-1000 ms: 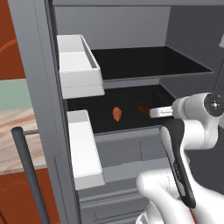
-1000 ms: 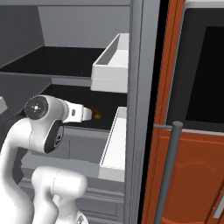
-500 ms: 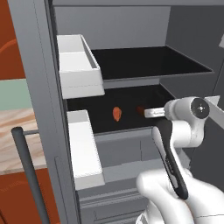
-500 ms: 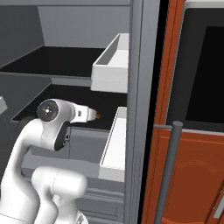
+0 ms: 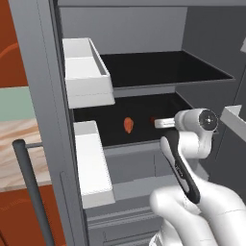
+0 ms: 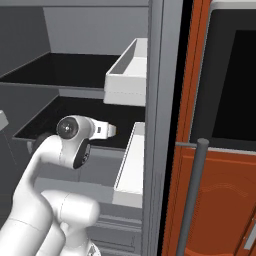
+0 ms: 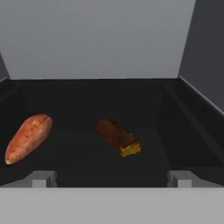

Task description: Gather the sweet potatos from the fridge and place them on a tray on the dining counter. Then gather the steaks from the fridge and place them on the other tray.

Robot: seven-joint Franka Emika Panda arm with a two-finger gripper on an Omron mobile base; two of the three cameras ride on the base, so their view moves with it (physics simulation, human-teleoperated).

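The fridge [image 5: 43, 96] stands open, a tall grey cabinet with dark shelves inside and white bins on its doors. On the lower dark shelf lie two sweet potatos. One sweet potato [image 7: 28, 138] is a smooth orange-red oblong, lying tilted on its side toward the left of the shelf; from the left base view it shows as a small orange lump [image 5: 128, 125]. The other sweet potato [image 7: 118, 137] is darker, brownish-red with a rough yellow-orange end, lying near the middle, apart from the first.
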